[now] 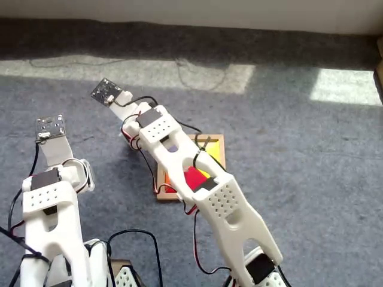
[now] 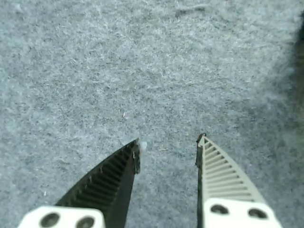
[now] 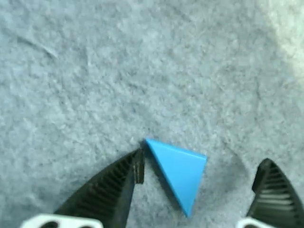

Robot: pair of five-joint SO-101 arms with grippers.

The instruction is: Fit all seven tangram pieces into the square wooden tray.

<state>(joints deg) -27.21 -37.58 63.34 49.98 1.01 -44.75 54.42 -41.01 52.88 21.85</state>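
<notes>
A blue triangle (image 3: 179, 169) lies flat on the grey carpet between the spread fingers of my right gripper (image 3: 202, 167), which is open; the dark fingertip (image 3: 137, 165) stands next to one corner of the triangle. From above, the right arm (image 1: 179, 155) stretches across the square wooden tray (image 1: 219, 141) and hides much of it. A red piece (image 1: 192, 178) and a yellow piece (image 1: 213, 158) lie in the tray. My left gripper (image 2: 169, 141) is open over bare carpet with nothing between its fingers. The left arm (image 1: 51, 197) stands left of the tray.
Grey carpet (image 1: 299, 179) covers the floor. Black and red cables (image 1: 146, 170) loop beside the tray's left edge and near the arm bases. A bright sunlit strip (image 1: 179, 75) runs along the back.
</notes>
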